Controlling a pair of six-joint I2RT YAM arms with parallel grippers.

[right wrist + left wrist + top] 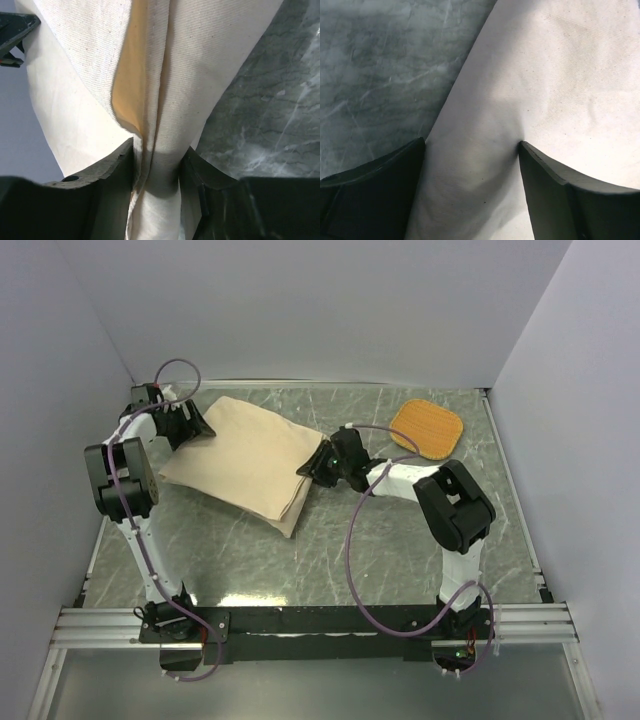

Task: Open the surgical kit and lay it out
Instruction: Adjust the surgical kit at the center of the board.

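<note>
Beige cloth [245, 455], axis far-left to near-right; right end effector [156, 155] pinches it; left end effector [472, 145] wide.

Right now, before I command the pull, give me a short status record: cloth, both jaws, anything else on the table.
wrapping cloth: folded shut as a bundle on the table, contents hidden
left jaws: apart, straddling the cloth's far-left edge, one pressing into it
right jaws: pinched on a fold at the cloth's right edge
orange pad: far right, apart from the cloth
kit laid out: not yet
</note>
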